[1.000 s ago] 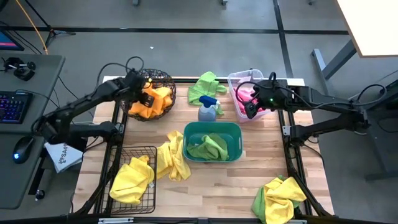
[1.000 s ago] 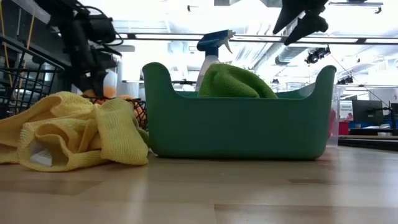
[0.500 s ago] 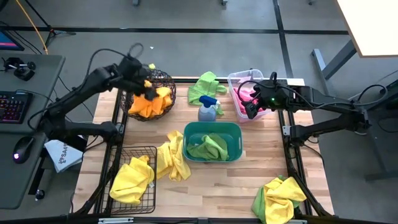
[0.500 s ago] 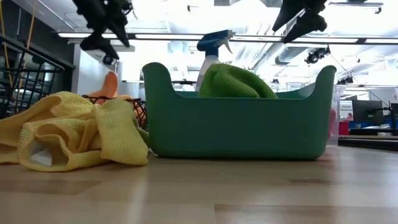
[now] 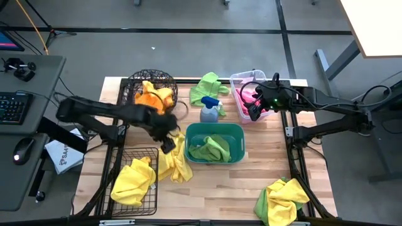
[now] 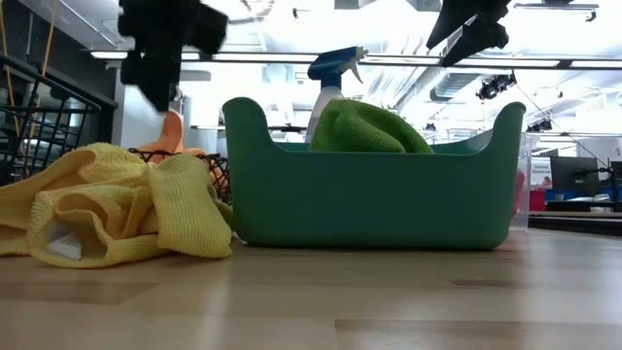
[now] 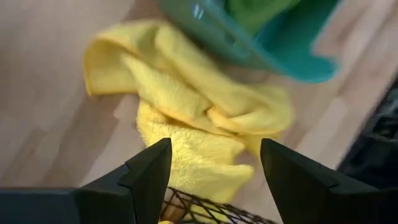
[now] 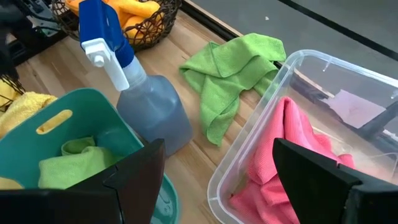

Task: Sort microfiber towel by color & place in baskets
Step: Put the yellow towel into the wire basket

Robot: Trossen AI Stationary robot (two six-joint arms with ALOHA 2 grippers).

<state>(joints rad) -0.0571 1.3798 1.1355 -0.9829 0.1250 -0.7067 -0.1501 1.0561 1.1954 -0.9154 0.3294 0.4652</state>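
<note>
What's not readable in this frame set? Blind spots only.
- Left gripper: motion-blurred in the high and low views.
- Rectangular black wire basket: cut off by the low view's left edge.
- Clear plastic bin: hidden behind the teal-green plastic tub in the low view.
- Yellow and green cloth pile: cut by the high view's bottom edge.

No legible text or labels

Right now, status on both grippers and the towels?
Left gripper open, empty, over loose yellow towel. Right gripper open above clear bin. Spray bottle mid-table.
</note>
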